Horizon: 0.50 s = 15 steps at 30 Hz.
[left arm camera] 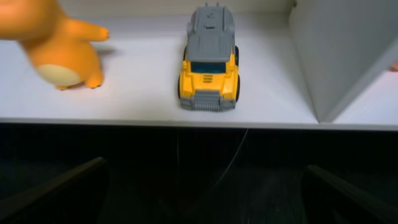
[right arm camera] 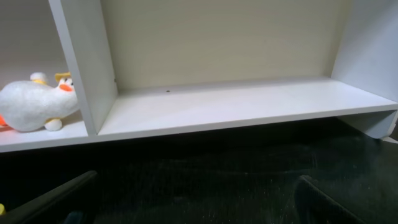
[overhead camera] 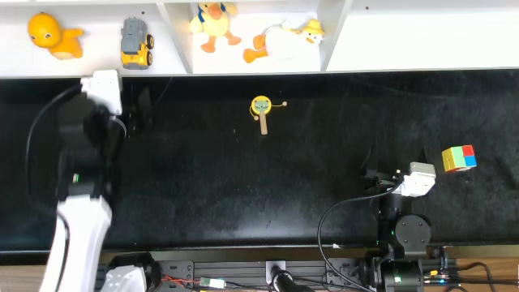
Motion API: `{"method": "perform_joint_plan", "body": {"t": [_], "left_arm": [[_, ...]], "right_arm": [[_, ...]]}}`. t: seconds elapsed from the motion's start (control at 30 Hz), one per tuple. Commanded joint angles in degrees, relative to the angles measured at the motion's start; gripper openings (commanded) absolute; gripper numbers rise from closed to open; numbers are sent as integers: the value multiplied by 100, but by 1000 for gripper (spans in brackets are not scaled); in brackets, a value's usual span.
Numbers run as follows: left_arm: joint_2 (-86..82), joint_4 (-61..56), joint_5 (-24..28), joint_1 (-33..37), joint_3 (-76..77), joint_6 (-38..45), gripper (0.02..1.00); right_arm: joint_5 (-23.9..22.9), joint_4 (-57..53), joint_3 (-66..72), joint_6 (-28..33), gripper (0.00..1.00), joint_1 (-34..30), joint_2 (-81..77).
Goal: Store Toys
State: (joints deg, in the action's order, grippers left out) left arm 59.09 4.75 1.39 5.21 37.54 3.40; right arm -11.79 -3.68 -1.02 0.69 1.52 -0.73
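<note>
A yellow and grey toy truck (left arm camera: 208, 59) stands on the white shelf (left arm camera: 143, 106) beside an orange dinosaur-like toy (left arm camera: 53, 46). My left gripper (left arm camera: 202, 199) is open and empty just in front of the shelf edge, facing the truck (overhead camera: 136, 42). A small yellow rattle with a wooden handle (overhead camera: 262, 109) lies on the black mat. A coloured cube (overhead camera: 458, 158) sits at the mat's right side. My right gripper (right arm camera: 193, 202) is open and empty over the mat, facing a bare shelf compartment (right arm camera: 236, 102); in the top view it (overhead camera: 371, 173) is left of the cube.
The middle compartment holds a yellow duck plush (overhead camera: 215, 24) and a white duck plush (overhead camera: 284, 40), the white duck (right arm camera: 34, 106) beside a divider (right arm camera: 81, 62). The black mat (overhead camera: 243, 186) covers the table. Cables run along the front edge.
</note>
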Motion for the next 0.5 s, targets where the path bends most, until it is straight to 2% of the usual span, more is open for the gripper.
{"method": "perform_joint_plan", "body": {"t": [0.03,0.23,0.4,0.5], "left_arm": [[-1202,94,-382,-52,-914,-111,998],[-2590,142,-498,-111,-1906,-175,998],[-3309,-50,-870,-522,-2444,-175,998],[-3786,-369,-922,-651,-2745,-175,998]], "right_arm": [[22,28,72,15,996,-4,46],[22,28,72,15,996,-4,46],[22,31,72,15,996,-4,46],[22,31,72,15,993,-4,46]]}}
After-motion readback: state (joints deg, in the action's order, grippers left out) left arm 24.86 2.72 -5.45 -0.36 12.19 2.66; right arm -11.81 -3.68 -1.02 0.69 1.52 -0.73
